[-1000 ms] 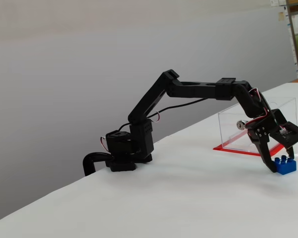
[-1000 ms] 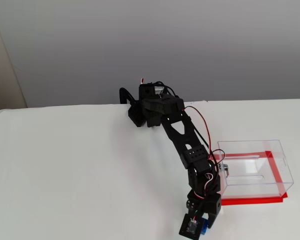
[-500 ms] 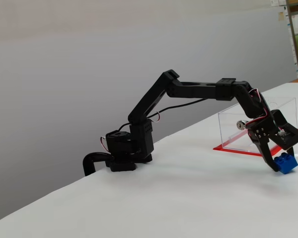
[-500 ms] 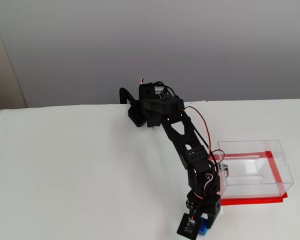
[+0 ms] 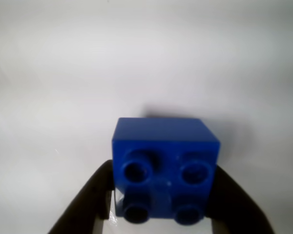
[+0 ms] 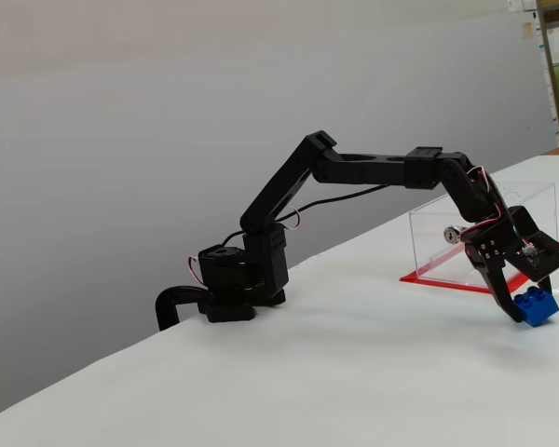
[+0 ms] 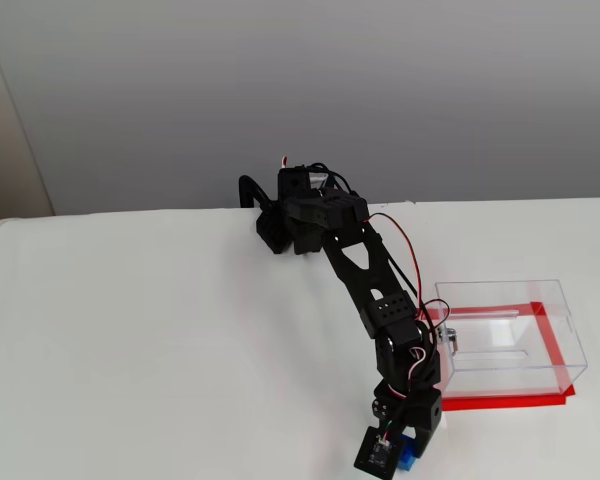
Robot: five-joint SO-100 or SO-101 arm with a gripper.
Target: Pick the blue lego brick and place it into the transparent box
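A white table (image 7: 130, 350) carries the transparent box (image 7: 510, 340) and arm base (image 7: 280, 235).

Wrist view: the bottom edge is cutting off the gripper (image 5: 161, 214) fingers (image 5: 83, 204) — the fingertips are not showing. In a fixed view, the wrist housing is covering most of the brick (image 7: 406, 460) near the table's (image 7: 160, 350) front edge; the grip is not discernible there.

tool (image 6: 524, 314) gripping blue lego brick (image 6: 538, 306), beside transparent box (image 6: 452, 244)
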